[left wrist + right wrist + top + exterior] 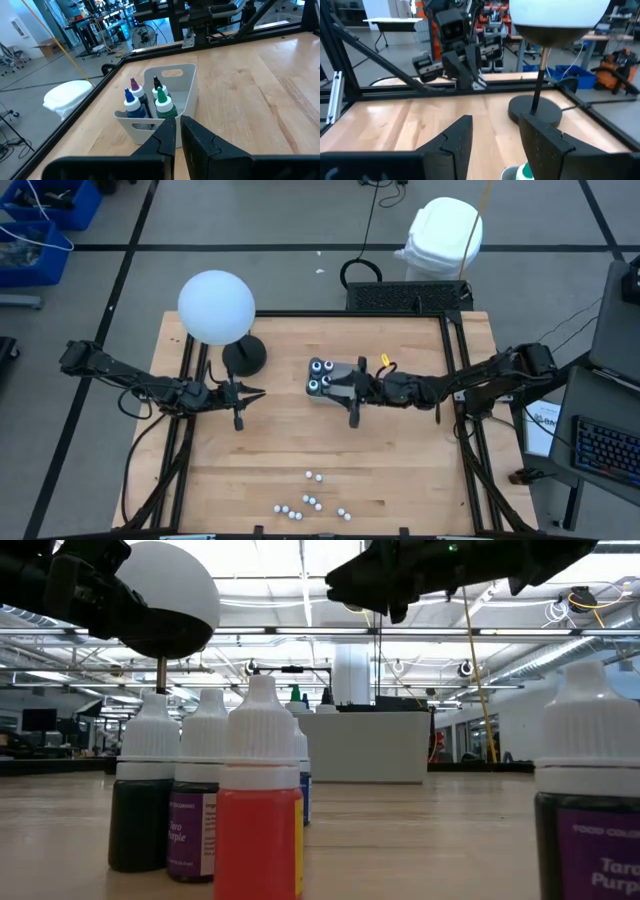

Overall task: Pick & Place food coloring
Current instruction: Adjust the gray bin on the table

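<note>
Several small white-capped food coloring bottles (310,502) stand loose on the table near its front edge. The low view shows them close up, a red one (258,810) among them. Bigger food coloring bottles (150,100) with blue, purple, black and green tips stand upright in a grey tray (189,92) at the table's middle (322,377). My right gripper (347,386) hangs open above the tray with nothing between its fingers (495,135). A green-tipped bottle (524,172) shows just below them. My left gripper (243,394) waits shut at the left, pointing at the tray (176,135).
A lamp with a white globe (216,307) and a round black base (244,357) stands at the far left of the table, just behind my left gripper. Black frame rails (455,380) run along the table's sides. Bare wood lies between the tray and the loose bottles.
</note>
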Tool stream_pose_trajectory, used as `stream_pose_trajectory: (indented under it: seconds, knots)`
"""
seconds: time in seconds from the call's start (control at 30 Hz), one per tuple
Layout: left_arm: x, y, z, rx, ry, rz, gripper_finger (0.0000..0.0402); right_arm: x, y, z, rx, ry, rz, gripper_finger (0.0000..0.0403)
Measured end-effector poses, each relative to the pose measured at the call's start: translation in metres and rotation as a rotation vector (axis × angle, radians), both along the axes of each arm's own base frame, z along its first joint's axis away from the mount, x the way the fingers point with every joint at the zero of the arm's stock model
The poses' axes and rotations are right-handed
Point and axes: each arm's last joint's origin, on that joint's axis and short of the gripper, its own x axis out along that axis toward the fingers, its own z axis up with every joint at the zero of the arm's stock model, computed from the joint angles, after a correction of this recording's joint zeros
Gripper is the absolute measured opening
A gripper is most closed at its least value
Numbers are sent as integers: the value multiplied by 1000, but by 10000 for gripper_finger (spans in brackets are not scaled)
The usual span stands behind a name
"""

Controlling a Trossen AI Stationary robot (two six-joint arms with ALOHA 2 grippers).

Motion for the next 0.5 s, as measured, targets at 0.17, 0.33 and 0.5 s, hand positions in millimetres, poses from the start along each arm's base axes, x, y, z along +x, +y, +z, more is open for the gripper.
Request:
stream_pose_trajectory:
  seconds: [0.17,0.33,0.5]
  knots:
    - [0,0,0,-2,-1,1,35,-1,0,-6,24,54,-4,98]
    - [0,0,0,-2,0,0,35,-1,5,-6,30,59,38,15]
    - [0,0,0,-2,1,1,35,-3,21,-6,45,59,109,8]
